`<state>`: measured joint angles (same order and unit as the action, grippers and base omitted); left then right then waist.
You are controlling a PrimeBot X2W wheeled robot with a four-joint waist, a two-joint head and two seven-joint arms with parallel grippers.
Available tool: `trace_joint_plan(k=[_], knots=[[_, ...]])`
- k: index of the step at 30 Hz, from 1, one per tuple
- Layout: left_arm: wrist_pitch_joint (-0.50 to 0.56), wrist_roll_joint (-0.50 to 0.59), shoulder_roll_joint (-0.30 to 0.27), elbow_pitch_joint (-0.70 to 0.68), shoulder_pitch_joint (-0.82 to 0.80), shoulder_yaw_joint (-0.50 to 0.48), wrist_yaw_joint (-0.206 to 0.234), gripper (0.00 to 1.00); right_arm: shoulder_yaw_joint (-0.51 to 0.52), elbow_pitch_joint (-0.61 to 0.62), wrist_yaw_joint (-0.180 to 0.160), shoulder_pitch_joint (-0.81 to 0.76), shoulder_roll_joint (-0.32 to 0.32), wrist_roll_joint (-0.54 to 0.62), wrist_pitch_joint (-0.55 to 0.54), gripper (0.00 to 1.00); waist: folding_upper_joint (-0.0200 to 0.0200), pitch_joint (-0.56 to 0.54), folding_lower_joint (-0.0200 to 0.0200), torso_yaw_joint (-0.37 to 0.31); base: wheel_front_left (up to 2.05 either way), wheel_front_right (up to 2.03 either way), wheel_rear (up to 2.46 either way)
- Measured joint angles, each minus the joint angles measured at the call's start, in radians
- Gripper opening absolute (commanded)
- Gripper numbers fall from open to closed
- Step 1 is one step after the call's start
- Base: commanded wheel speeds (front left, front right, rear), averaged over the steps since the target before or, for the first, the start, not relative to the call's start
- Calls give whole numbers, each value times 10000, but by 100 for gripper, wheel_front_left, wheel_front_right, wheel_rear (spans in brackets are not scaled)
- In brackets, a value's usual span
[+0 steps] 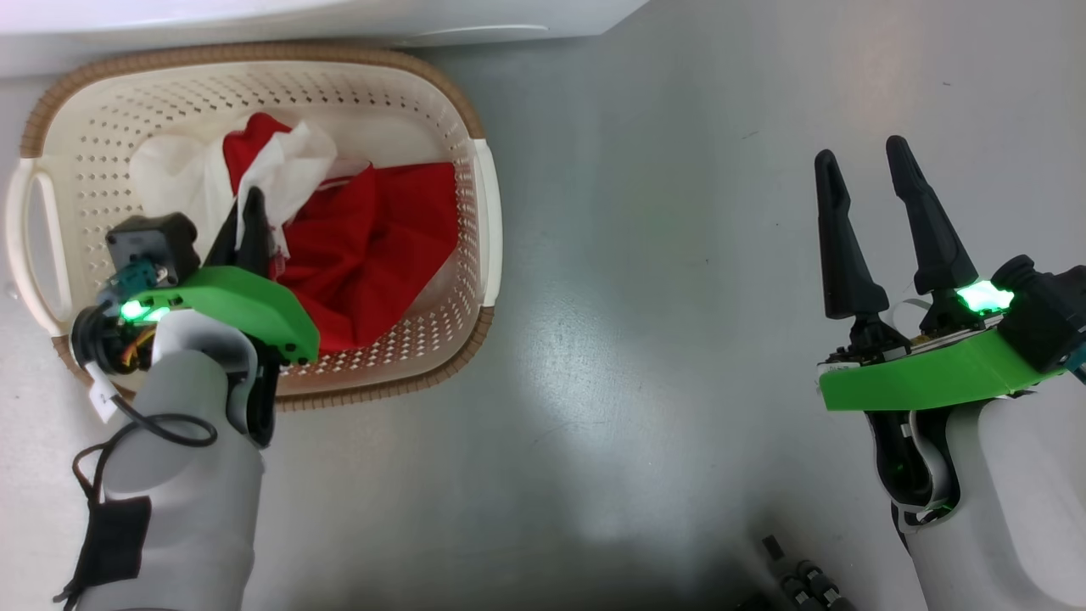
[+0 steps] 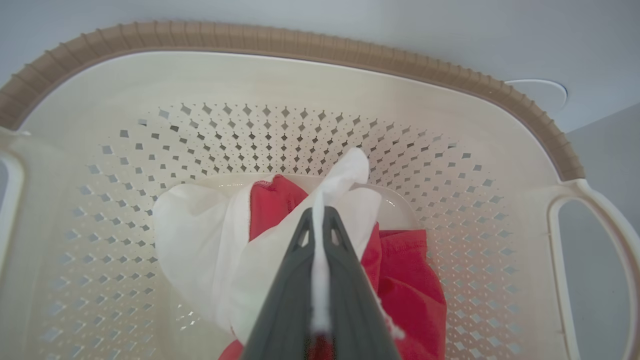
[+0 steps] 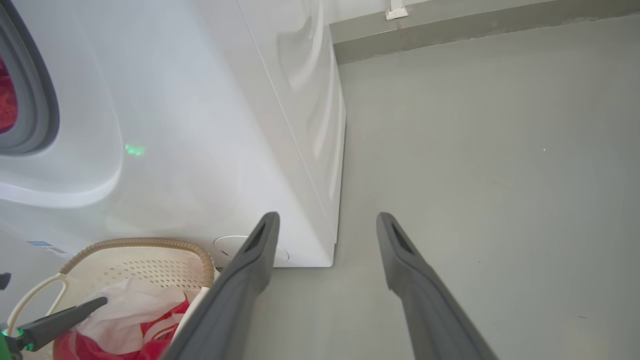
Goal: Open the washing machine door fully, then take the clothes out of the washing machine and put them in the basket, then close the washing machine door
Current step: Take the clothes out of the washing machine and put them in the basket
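While the left gripper [image 2: 319, 216] clamps the clothes [image 1: 373, 246] inside the basket [image 1: 254, 53], right gripper [image 1: 864, 159] fingers apart, it should release low, well within the rim.

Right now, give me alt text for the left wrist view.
The left gripper, fingers shut on a white fold of the red and white clothes, hangs over the cream perforated basket with a brown rim.

Left pincer [image 1: 252, 202] and right pincer [image 1: 862, 154] are showing long dark fingers [image 1: 846, 255] on green plates [image 1: 916, 382], lights [image 1: 984, 297] glowing green; black cable [image 1: 170, 430] is looping along the pale grey left forearm [image 1: 187, 509].
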<state>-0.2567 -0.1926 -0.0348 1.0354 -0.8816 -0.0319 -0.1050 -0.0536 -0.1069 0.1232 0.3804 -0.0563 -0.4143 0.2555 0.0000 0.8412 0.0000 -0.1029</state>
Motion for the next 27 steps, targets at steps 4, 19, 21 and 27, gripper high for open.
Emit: trace_joint_plan(k=[4,19,21,27], knots=[[0,0,15,6,-7,-88,0,30,-6,-2,0,3,0,-79,0,100,0,-36,0,10,0,0,0],[0,-2,123,-362,775,-623,-12,100,-151,-238,0,-66,0,-67,0,100,0,-884,0,164,0,0,0],[0,-4,127,-546,998,-662,-15,100,-159,-276,0,-107,0,-65,0,100,0,-1078,0,187,0,0,0],[0,-130,128,-1200,1752,-667,-109,100,-186,-405,0,-342,-10,-65,0,100,0,-1721,0,256,0,0,0]])
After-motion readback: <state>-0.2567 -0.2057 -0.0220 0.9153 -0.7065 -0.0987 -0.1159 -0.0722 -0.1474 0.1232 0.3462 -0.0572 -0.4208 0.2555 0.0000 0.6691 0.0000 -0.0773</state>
